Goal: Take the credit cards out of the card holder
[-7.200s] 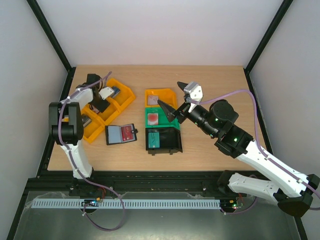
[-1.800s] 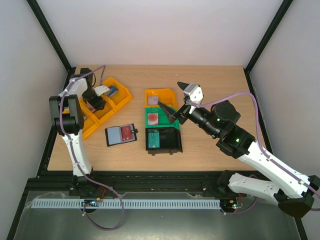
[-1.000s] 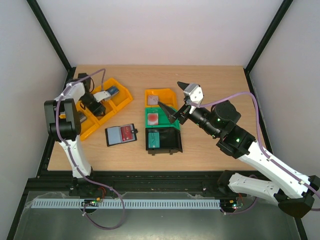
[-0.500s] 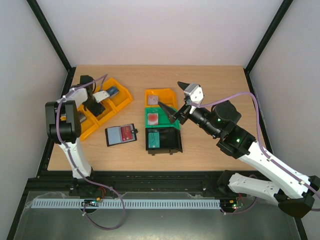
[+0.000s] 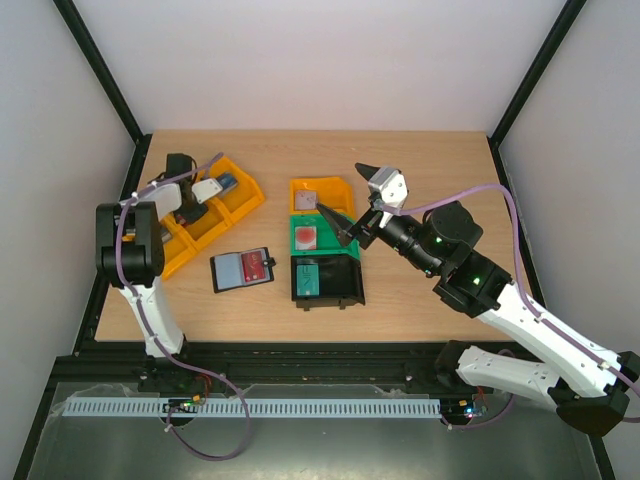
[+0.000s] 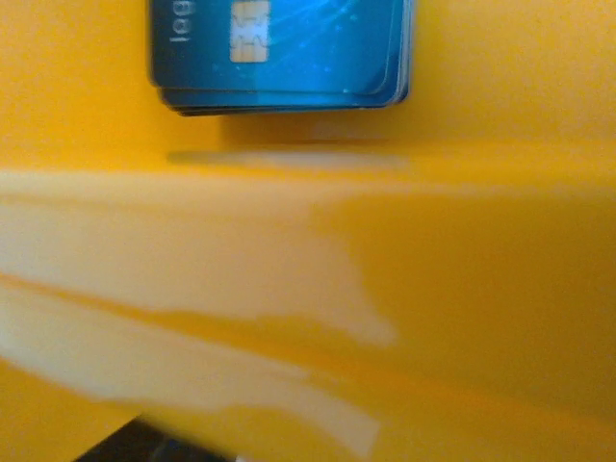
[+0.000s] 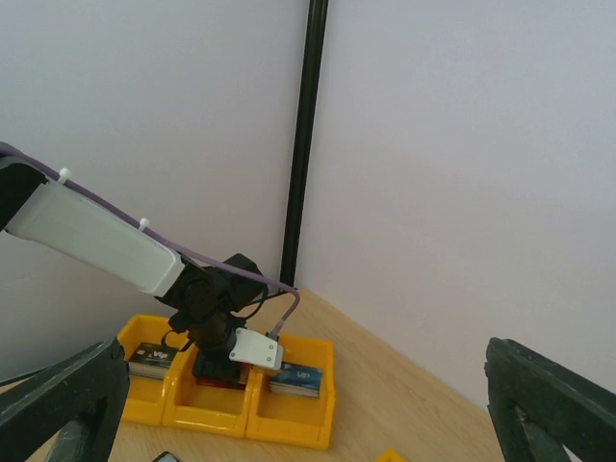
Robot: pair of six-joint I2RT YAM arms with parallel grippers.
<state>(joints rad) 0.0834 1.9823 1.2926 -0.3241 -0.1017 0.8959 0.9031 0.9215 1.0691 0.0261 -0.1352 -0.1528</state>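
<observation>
Glossy plastic tray (image 6: 289, 289), wooden table (image 5: 430, 160)

Blue card stack (image 6: 279, 48) partly beyond upper edge

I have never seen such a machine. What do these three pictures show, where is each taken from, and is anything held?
Two white robot arms, the left arm and the right arm, stand at the near edge of a wooden table; each ends in a two-finger gripper. The wide picture is from a fixed camera above; the other two are from wrist cameras. On the table lie an open flat black wallet with a small red plastic card on one half, a yellow three-compartment plastic tray, and a row of small bins: yellow bin, green bin, black bin. The left gripper reaches into the tray's middle compartment; its camera shows blue chip cards past a yellow wall. Whether it holds anything is unclear. The right gripper hangs wide open, empty.
</observation>
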